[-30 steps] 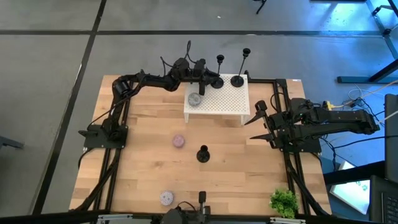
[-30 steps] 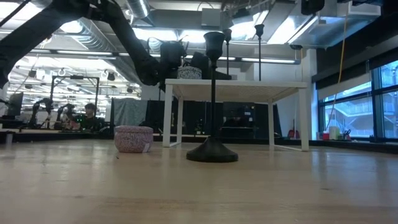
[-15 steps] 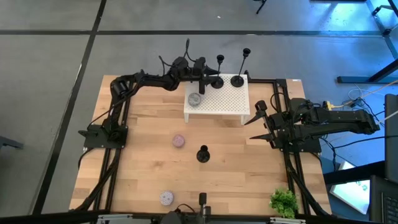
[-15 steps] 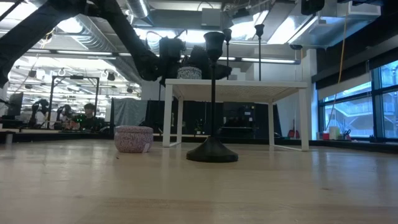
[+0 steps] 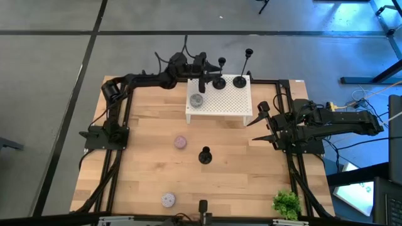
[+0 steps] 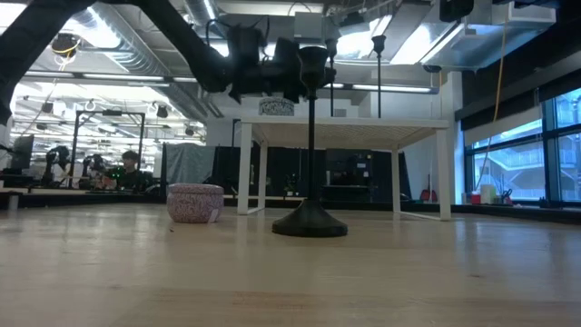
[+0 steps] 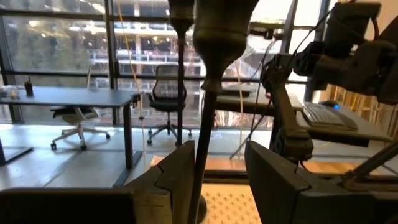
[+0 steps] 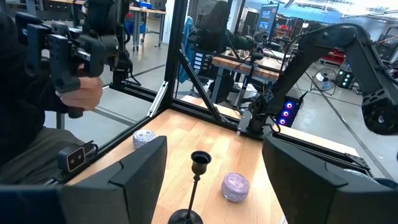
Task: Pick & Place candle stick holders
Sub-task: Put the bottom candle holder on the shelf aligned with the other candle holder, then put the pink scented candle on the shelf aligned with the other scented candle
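Two black candle stick holders (image 5: 220,80) (image 5: 240,79) stand by their round bases on the far edge of the white perforated stand (image 5: 223,103). A third holder (image 5: 205,155) stands on the table in front of the stand. My left gripper (image 5: 207,74) hovers open just left of the nearer holder on the stand. That holder's stem (image 7: 204,124) rises between the spread fingers, close to one finger (image 7: 180,171), with its cup (image 7: 224,31) above them. My right gripper (image 5: 259,122) waits open near the table's right edge.
A grey disc (image 5: 196,100) lies on the stand. A pink disc (image 5: 181,142) and another grey disc (image 5: 168,199) lie on the table. A green plant (image 5: 287,204) sits at the near right corner. A person's hand (image 8: 84,93) shows beyond the table.
My left gripper has opened and risen from the stand's top, drawing slightly toward the far edge. The holder it stood around has stayed upright on the stand.
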Motion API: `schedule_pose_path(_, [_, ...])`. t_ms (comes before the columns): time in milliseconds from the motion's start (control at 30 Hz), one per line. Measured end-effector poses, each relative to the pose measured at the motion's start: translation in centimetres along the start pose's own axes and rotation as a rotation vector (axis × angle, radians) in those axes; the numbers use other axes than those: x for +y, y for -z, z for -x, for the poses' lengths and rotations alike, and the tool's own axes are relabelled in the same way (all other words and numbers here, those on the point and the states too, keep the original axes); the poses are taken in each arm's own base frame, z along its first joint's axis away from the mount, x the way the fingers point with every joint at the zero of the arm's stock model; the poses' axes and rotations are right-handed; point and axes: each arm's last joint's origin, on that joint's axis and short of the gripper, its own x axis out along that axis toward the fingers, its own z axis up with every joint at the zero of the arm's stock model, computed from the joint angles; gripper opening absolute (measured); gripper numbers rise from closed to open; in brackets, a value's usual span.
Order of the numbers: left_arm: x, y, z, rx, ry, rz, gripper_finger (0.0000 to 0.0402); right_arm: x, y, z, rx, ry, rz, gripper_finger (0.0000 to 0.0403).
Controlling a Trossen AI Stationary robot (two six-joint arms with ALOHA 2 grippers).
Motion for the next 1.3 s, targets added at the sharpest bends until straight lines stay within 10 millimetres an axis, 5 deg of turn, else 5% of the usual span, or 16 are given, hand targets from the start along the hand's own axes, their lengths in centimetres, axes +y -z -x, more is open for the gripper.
schedule_pose_path(967, [0.9,-0.9,1.4,0.119,-0.157,-0.006,0.0139,0.0,0.1,0.0,0.011,-0.002,-0.014,0.0268])
schedule_pose_path(1300, [-1.8,-5.5,3.6,0.241,-0.164,-0.052,0.0139,0.0,0.2,0.0,0.017,-0.003,-0.021,0.0268])
